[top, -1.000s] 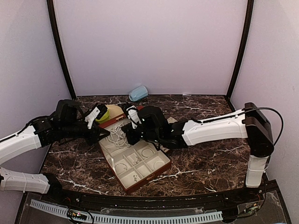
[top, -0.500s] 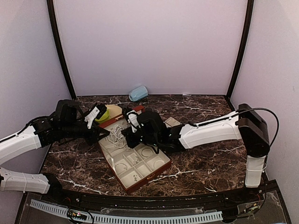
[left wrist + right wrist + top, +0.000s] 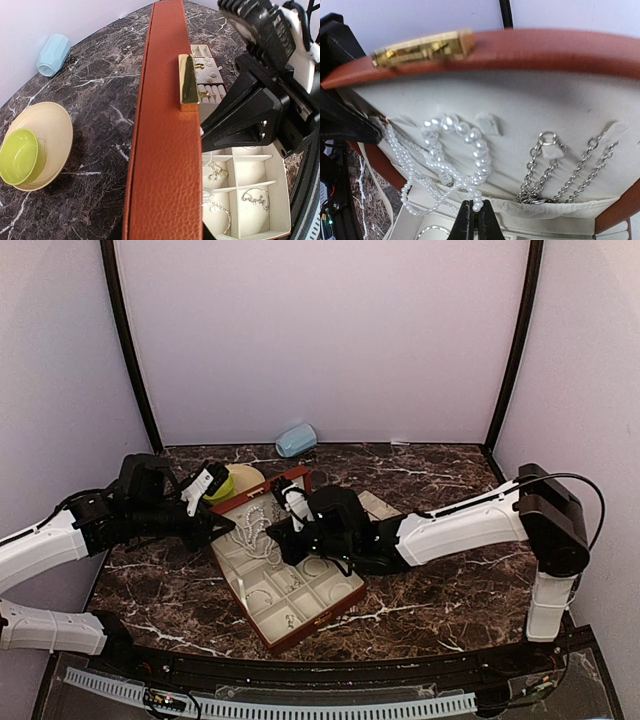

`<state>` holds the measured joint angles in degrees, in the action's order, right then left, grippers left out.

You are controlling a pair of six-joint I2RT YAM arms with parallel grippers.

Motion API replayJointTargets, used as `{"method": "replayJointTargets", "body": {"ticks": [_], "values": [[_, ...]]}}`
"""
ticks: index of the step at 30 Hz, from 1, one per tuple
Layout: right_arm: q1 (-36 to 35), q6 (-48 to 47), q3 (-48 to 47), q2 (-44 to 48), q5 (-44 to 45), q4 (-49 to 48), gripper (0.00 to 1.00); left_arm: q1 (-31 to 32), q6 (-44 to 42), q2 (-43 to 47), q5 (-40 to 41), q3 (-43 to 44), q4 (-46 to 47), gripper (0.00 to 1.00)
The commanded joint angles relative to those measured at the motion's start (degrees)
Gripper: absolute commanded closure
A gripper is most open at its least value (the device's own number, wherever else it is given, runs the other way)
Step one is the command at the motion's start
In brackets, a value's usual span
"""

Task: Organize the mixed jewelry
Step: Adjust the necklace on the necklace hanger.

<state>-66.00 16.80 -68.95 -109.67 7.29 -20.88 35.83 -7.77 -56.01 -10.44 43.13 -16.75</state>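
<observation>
The reddish-brown case [image 3: 318,612] lies open, its cream compartments [image 3: 250,197] holding bangles and small silvery pieces. My left gripper [image 3: 220,527] is shut on the raised lid [image 3: 167,150], whose edge with the gold clasp [image 3: 189,82] fills the left wrist view. My right gripper [image 3: 474,214] is shut on the lowest beads of a pearl strand [image 3: 465,132] that hangs on the lid's cream lining. Thinner pearl strands [image 3: 400,160] loop to its left. Silvery chains [image 3: 555,170] hang on hooks to its right. From above, the right gripper [image 3: 278,525] sits inside the open case.
A pale blue rounded object [image 3: 296,440] lies by the back wall. A yellow-green bowl [image 3: 19,156] rests on a cream plate [image 3: 52,127] left of the case. A small insert with rings and earrings [image 3: 205,70] sits beyond the lid. Walls close three sides.
My right arm has shifted a little to the right and toward the near edge, with its gripper staying at the lid's lining. The left arm and the lid have not moved.
</observation>
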Motion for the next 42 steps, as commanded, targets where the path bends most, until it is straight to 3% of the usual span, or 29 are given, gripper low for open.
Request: {"method": "replayJointTargets", "body": {"ticks": [1, 16, 32, 42], "values": [[0.2, 0.6, -1.1, 1.9, 2.6, -1.5, 1.0, -0.2, -2.0, 1.1, 0.5, -1.1, 0.3, 0.98], [1.0, 2.6, -7.9, -4.6, 4.0, 6.2, 1.0, -0.2, -2.1, 1.3, -0.2, -1.1, 0.4, 0.98], [0.9, 2.1, 0.8, 2.1, -0.6, -2.6, 1.0, -0.2, -2.2, 1.3, 0.1, -1.2, 0.3, 0.98], [0.9, 2.5, -4.4, -1.5, 3.9, 2.9, 1.0, -0.2, -2.3, 1.3, -0.3, -1.2, 0.3, 0.98]]}}
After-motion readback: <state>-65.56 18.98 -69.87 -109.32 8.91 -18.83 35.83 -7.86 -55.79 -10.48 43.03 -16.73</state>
